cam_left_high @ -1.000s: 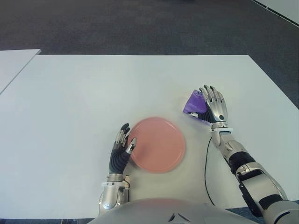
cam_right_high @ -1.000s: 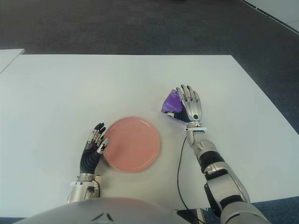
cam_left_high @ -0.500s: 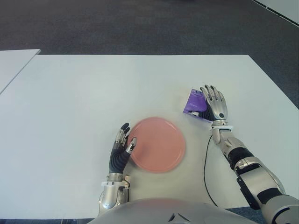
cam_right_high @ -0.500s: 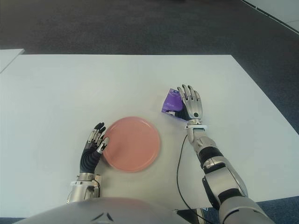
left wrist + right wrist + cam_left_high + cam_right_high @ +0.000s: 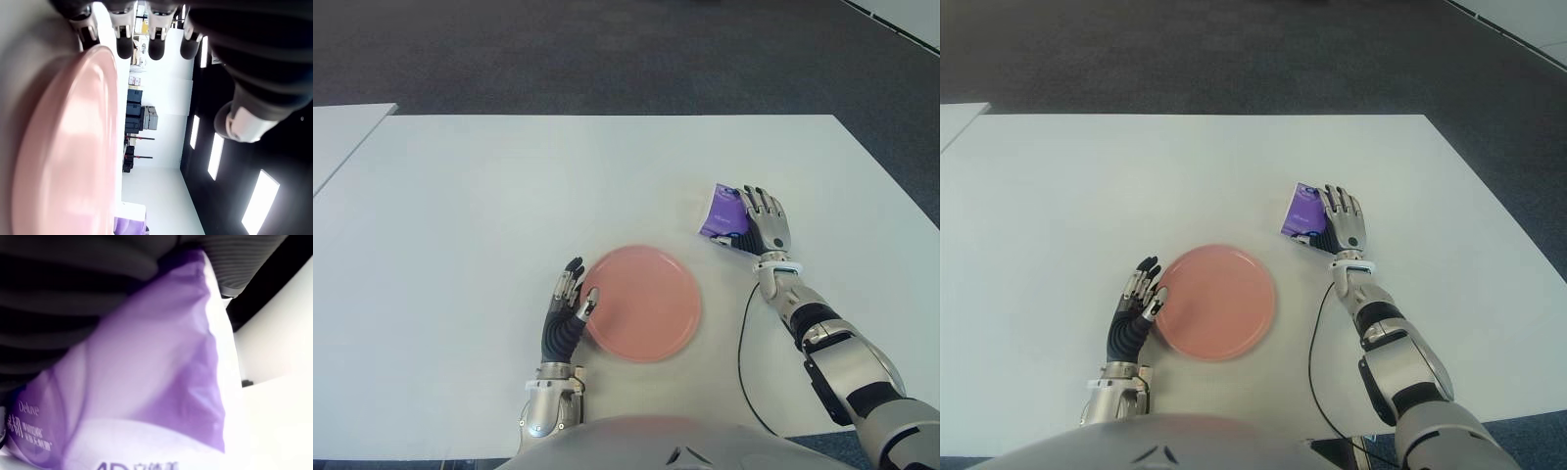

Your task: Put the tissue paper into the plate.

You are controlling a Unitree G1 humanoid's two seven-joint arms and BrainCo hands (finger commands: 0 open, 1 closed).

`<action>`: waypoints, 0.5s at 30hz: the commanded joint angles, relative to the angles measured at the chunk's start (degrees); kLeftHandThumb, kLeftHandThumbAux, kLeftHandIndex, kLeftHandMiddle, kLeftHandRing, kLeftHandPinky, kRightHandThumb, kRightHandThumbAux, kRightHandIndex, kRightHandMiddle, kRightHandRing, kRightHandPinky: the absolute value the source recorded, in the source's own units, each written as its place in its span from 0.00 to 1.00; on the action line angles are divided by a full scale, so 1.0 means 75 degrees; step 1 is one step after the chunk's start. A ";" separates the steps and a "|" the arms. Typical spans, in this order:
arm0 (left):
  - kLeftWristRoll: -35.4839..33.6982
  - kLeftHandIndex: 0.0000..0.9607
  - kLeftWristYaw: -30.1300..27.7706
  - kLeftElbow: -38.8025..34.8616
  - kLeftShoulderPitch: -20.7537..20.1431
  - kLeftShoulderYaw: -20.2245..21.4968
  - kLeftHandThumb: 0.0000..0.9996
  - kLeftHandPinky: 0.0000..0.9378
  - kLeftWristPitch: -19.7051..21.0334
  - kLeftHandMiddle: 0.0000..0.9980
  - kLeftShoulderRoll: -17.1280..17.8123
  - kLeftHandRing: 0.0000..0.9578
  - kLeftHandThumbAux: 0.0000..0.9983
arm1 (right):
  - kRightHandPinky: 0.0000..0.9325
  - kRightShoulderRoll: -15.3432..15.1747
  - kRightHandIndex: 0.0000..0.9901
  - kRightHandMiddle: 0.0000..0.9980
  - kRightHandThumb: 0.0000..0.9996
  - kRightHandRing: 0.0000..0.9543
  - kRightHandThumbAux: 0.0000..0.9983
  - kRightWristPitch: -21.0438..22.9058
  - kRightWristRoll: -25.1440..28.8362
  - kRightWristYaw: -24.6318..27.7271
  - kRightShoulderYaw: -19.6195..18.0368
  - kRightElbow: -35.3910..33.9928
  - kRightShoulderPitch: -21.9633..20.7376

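covering one side of the tissue paper (image 5: pixel 723 212), the fingers (image 5: pixel 766 204) of the right hand (image 5: pixel 762 223) lie flat and a little apart over the purple pack, which sits on the white counter (image 5: pixel 509 196) to the right of the pink plate (image 5: pixel 644 303), apart from its rim. i judge that the fingers are laid on the pack but are not yet closed around it. the right wrist view shows only purple film pressed close against the dark palm, so a true grip is not proven.

the risk, in my view, is that the smooth film slides under the fingers and the pack is pushed away along the counter instead of being lifted. if it is caught by one edge only, it can tilt and drop before it reaches the plate.

the left hand (image 5: pixel 568 311) shows just beside the left rim of the plate, its fingers loosely bent and holding nothing; a push here could shift the plate.

the thumb of the right hand is hidden below the pack, and the printed text on the film can be read in part.
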 commanded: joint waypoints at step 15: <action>-0.0139 0.00 0.0100 0.0977 0.0090 0.0087 0.12 0.00 0.0925 0.00 -0.0319 0.00 0.57 | 0.13 0.0194 0.02 0.08 0.40 0.08 0.51 -0.0068 0.0282 0.1619 0.0506 0.0974 -0.0160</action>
